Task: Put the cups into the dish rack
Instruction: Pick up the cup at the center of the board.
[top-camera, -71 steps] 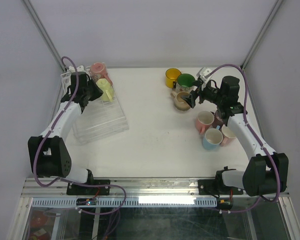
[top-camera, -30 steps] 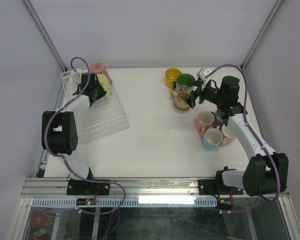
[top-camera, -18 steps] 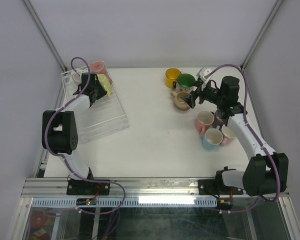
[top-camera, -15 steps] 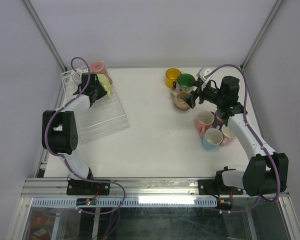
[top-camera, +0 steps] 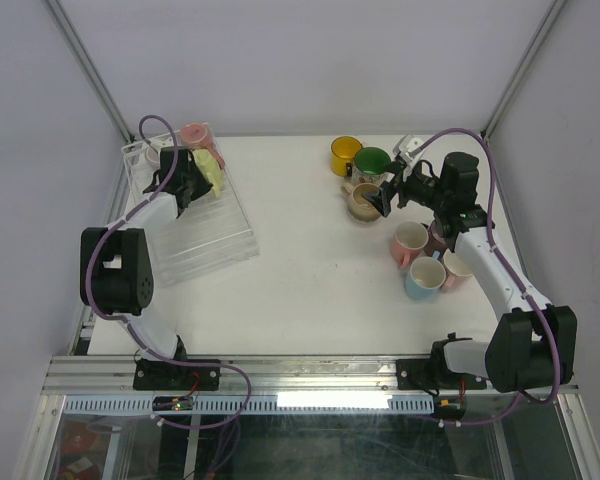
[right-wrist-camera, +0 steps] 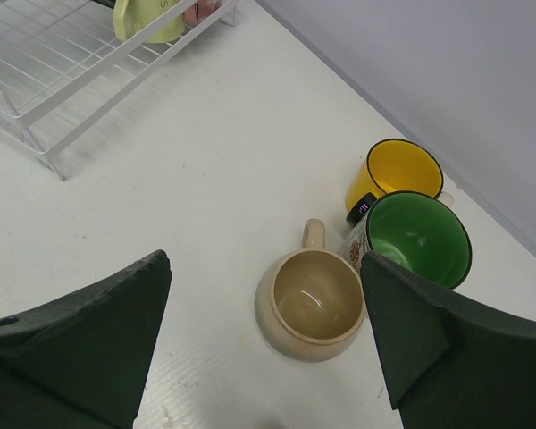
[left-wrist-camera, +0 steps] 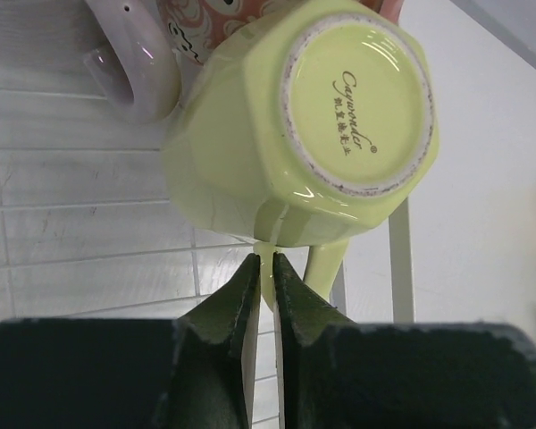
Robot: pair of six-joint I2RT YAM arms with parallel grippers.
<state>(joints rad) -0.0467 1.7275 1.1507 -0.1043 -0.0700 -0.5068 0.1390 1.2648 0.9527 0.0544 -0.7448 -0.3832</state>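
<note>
**Left arm tucked in by the rack, lime mug pinched by its handle**

Since the earlier frame the left arm's elbow has swung in closer to the dish rack (top-camera: 205,240), while the left fingers (left-wrist-camera: 263,262) have stayed at the rack's far end. They stand almost closed, nipping the thin handle of the lime mug (left-wrist-camera: 304,134). That mug lies just ahead of the fingertips, its stamped base turned toward the wrist camera, resting over the clear ribs of the rack. Beyond it, to the left of the fingers, a lilac mug handle (left-wrist-camera: 134,63) shows, and a pink patterned mug (left-wrist-camera: 214,18) touches the lime one.

Nothing on the right arm has shifted. The right fingers (right-wrist-camera: 266,268) are spread wide and hold nothing. A beige mug (right-wrist-camera: 310,304) stands upright on the desk (top-camera: 310,270) between and below them. A green mug (right-wrist-camera: 418,237) touches it just beyond the right-hand fingertip, with a yellow mug (right-wrist-camera: 402,170) farther out. Four more mugs (top-camera: 424,262) cluster behind these fingers, beside the forearm.
</note>
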